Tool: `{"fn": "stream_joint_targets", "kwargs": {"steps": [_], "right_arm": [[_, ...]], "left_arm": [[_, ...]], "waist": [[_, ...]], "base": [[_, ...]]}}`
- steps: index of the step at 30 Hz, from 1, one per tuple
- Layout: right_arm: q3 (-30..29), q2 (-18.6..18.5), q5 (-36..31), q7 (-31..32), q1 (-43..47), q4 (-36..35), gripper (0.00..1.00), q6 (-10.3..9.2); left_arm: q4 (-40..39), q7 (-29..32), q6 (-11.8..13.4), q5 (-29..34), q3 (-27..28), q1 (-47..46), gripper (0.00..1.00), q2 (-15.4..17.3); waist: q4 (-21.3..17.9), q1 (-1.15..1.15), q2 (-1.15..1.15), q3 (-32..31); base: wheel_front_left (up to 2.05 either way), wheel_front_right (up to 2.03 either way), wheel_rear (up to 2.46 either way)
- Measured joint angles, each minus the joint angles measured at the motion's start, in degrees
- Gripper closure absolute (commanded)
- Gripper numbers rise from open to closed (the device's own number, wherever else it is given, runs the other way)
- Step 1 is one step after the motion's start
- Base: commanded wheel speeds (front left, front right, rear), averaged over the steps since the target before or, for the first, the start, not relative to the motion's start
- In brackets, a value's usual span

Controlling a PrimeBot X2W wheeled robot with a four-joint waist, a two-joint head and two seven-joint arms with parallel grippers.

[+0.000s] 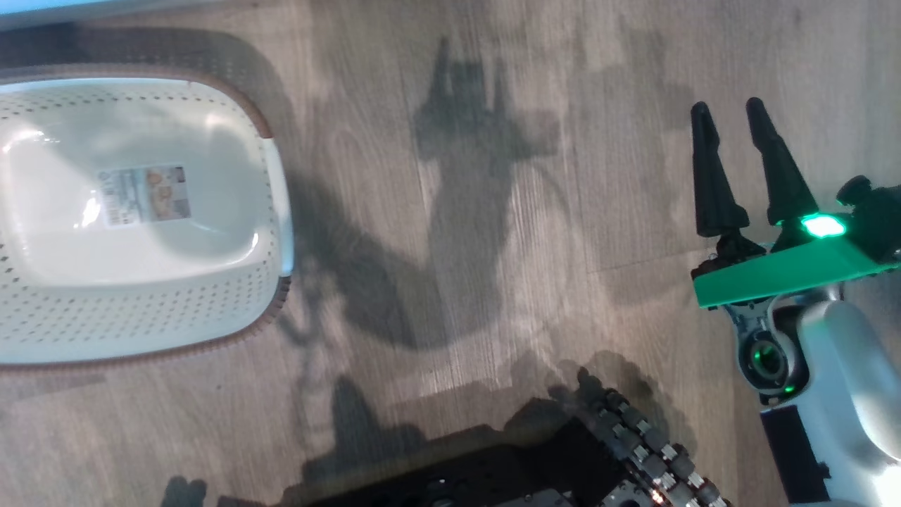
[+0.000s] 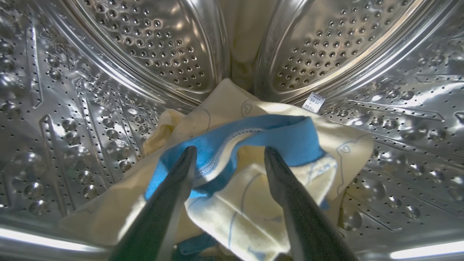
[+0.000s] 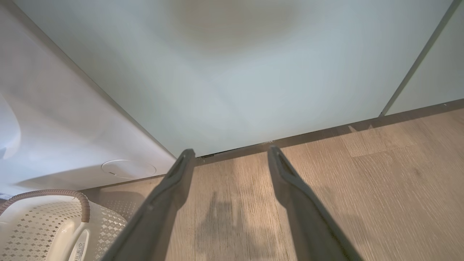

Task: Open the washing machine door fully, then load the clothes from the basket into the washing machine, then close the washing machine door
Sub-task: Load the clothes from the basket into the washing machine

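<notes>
Both grippers have their two dark fingers spread apart, with nothing clamped between them. The left gripper points deep into the steel drum of the washing machine, fingers angled down toward the drum's floor. Just past its fingertips lie the clothes, one crumpled heap of pale yellow cloth crossed by a bright blue band. How many pieces make up the heap cannot be told. One small white tag sticks out at the heap's far edge, and behind it the perforated back wall of the drum rises.

The right gripper hangs at the robot's right side above the wooden floor, well apart from everything, on a pale forearm with a green-lit wrist. In its own wrist view the right gripper points low toward the foot of a pale green cabinet panel.

One basket stands on the floor at the robot's left, well apart from the right gripper. Its brown rim runs round perforated cream walls, and one paper label shows on its bare bottom. The right wrist view shows the basket near the white front of the washing machine, below one round cap, with the cabinet panel beside the machine.
</notes>
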Motion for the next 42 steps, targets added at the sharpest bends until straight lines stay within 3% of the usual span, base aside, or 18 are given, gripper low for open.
{"fn": "stream_joint_targets", "kwargs": {"steps": [12,19,29,42], "right_arm": [[-3.36,-0.01,-2.75,0.0,0.15,0.11,0.0,0.0],[-5.16,-0.05,-4.22,0.0,0.81,0.21,0.0,0.0],[-8.54,-0.74,-5.7,0.1,4.29,-0.47,0.0,0.0],[-13.72,-2.23,-8.67,4.14,9.86,-4.94,0.0,0.0]], "left_arm": [[-5.67,-3.07,-0.08,-3.53,0.68,9.42,0.0,-1.49],[-11.37,-5.79,1.43,-5.45,1.58,17.36,0.0,-1.82],[-24.26,-10.27,6.57,-6.98,3.05,33.9,0.0,-2.25],[-41.92,-17.69,16.13,-8.26,5.16,60.01,0.0,-4.49]], "waist": [[4.16,0.0,0.0,-3.37],[6.07,0.0,0.0,-5.8],[8.7,-0.01,0.0,-10.53],[12.89,-0.01,0.0,-18.85]], "base": [[0.0,0.0,0.0],[0.0,0.0,0.0],[0.0,0.0,0.0],[0.0,0.0,0.0]]}}
